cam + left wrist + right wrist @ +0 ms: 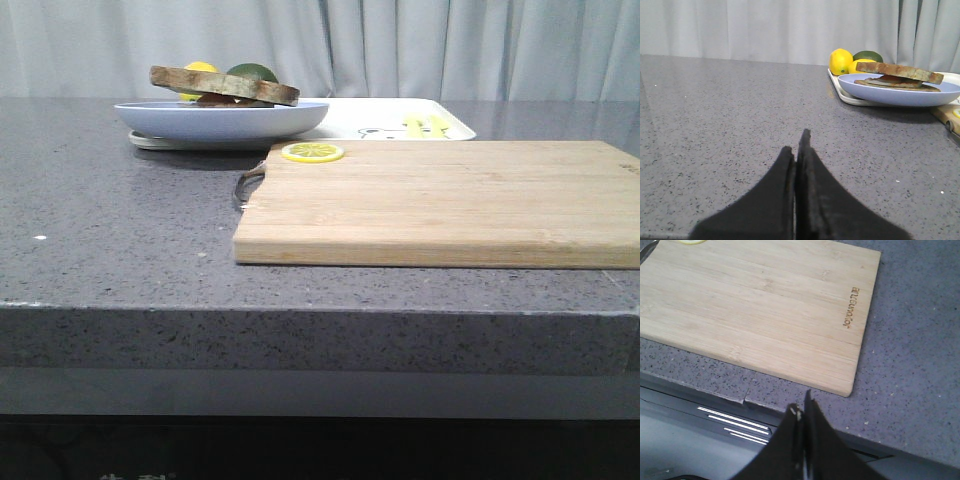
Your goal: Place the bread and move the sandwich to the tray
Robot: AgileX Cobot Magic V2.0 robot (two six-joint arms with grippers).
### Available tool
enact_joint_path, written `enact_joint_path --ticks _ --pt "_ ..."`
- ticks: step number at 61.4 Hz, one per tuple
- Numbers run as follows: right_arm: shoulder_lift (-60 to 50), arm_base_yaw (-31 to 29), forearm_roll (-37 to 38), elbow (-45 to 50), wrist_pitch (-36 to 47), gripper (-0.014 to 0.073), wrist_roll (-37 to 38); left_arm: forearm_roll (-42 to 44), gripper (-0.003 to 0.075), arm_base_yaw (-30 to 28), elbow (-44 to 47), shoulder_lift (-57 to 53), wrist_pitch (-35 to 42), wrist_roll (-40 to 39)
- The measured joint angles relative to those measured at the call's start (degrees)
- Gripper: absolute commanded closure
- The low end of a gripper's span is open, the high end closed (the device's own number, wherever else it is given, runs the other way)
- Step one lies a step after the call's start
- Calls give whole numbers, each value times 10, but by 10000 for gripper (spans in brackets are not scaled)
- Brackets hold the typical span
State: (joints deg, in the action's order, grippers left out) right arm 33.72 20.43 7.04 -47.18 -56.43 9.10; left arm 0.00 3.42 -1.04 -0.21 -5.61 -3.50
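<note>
Countertop point(120, 230) of speckled grey stone

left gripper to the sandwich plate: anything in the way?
Nothing visible. Bare grey countertop lies between the shut left gripper and the round pale blue plate holding the sandwich, which already sits partly over the white tray.

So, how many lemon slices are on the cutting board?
1: a lemon slice lies at the far left corner of the board, near the plate. No other shows, and the board's top is fully visible.
</note>
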Motion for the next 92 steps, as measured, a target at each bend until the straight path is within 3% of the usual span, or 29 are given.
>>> enact_joint_path --ticks 12,92 --pt "0 0 0 0 0 712 0 0 738 0 11 0 56 -3" --pt "-1 0 0 0 0 712 0 -3 738 0 11 0 56 -31"
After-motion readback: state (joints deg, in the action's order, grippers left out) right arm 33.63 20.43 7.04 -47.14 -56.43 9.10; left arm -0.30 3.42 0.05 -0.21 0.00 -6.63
